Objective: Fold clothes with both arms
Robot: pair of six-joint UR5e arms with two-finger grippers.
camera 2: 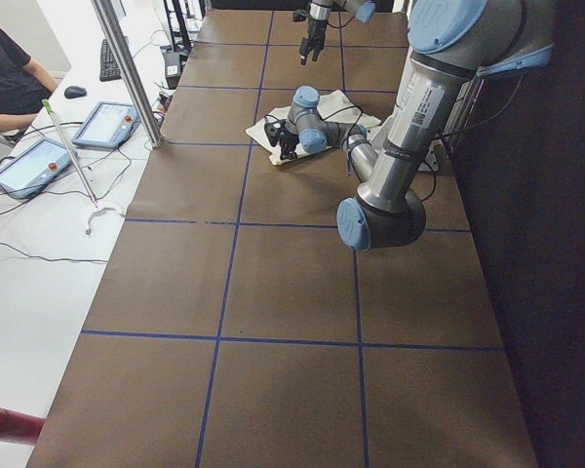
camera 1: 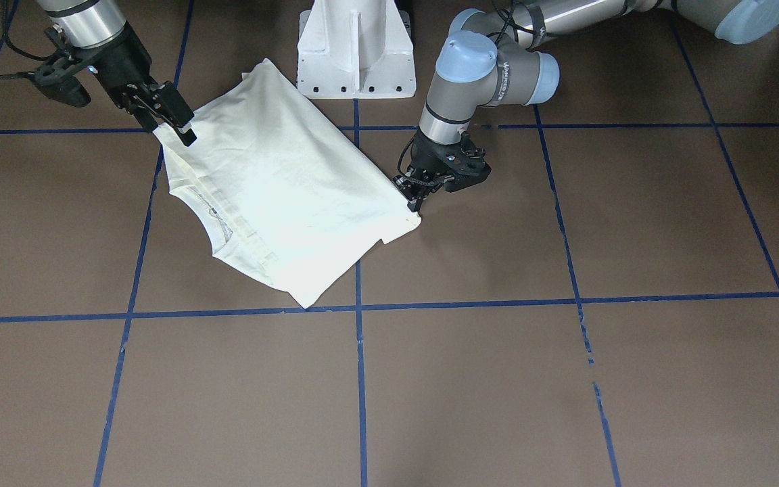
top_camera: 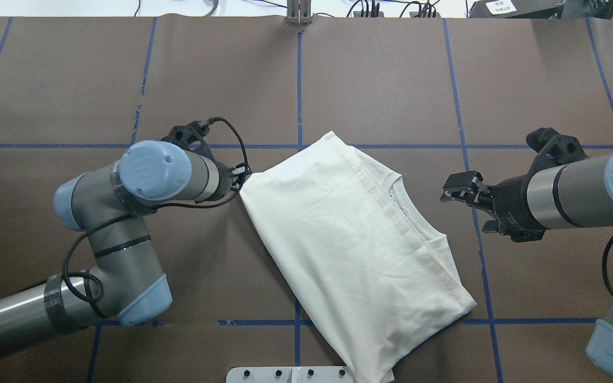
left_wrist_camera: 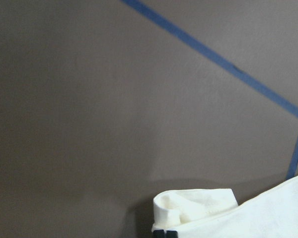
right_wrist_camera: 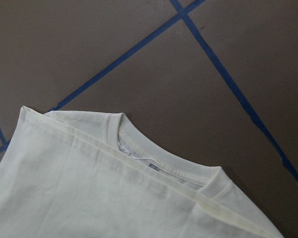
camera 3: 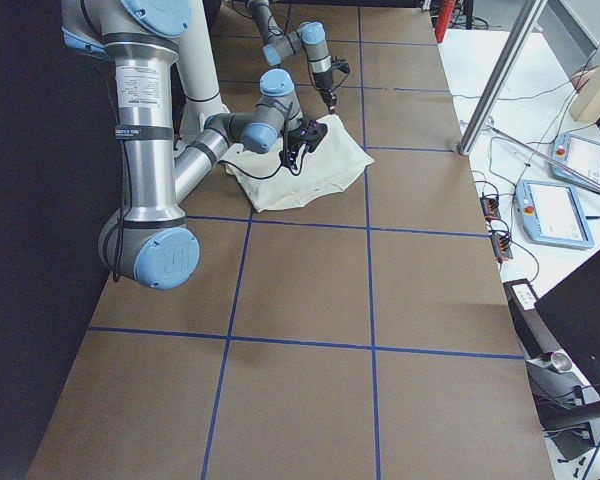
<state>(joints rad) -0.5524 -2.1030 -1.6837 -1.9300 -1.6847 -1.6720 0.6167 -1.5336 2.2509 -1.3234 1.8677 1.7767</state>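
The cream-white shirt (camera 1: 281, 196) lies folded on the brown table, plain side up, its print hidden; the collar (top_camera: 407, 213) shows along one edge. My left gripper (camera 1: 413, 199) is low at the shirt's corner and appears shut on it. The left wrist view shows that curled corner (left_wrist_camera: 193, 208) right at a fingertip. In the overhead view the left wrist only partly hides the fingers. My right gripper (camera 1: 176, 122) hangs open and empty above the shirt's collar-side edge (top_camera: 453, 189). The right wrist view looks down on the collar (right_wrist_camera: 154, 163).
The white pedestal base (camera 1: 356, 54) stands just behind the shirt. Blue tape lines (camera 1: 359, 379) grid the table. A metal post (camera 2: 127, 68) and tablets (camera 2: 34, 161) are on the operators' side, beyond the far edge.
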